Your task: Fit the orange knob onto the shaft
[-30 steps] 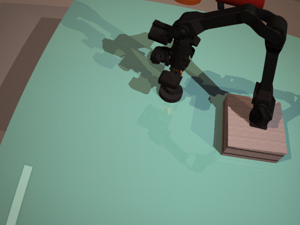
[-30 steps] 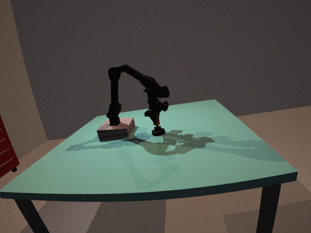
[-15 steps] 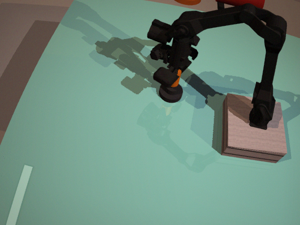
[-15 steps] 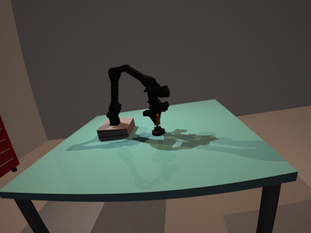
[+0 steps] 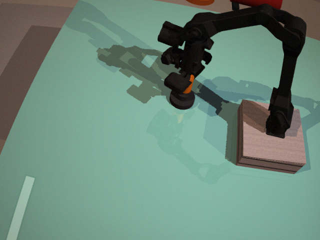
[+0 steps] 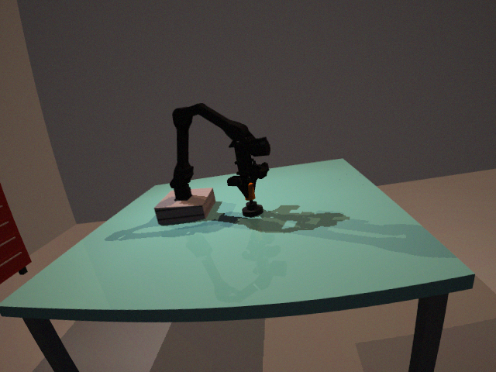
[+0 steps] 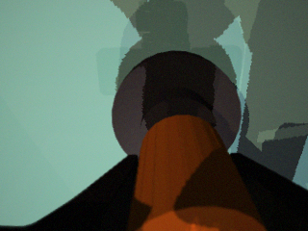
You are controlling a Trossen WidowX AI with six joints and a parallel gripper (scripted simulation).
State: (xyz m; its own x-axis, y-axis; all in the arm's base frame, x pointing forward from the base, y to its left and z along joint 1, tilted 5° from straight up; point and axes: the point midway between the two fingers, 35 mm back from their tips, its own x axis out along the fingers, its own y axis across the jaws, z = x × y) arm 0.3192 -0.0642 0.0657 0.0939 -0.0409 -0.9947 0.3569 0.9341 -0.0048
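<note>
The orange knob (image 5: 191,84) (image 6: 251,192) (image 7: 179,144) is upright between the fingers of my gripper (image 5: 188,87) (image 6: 249,193) (image 7: 183,163), which is open. The dark round pedestal (image 5: 182,102) (image 6: 252,211) (image 7: 126,108) stands on the table directly below, with a smaller raised step in its middle. In the exterior view the knob's lower end is a little above that step, with a short dark stretch between them. The shaft's tip and flat side, and the knob's hole, are hidden. I cannot tell how far the shaft is inside the knob.
The arm's base stands on a wood-grained block (image 5: 271,151) (image 6: 186,212) on the green table (image 5: 103,180) (image 6: 120,280). A red cabinet (image 5: 261,2) (image 6: 9,244) stands beyond the table. Arm shadows and reflections cross the table top around the pedestal.
</note>
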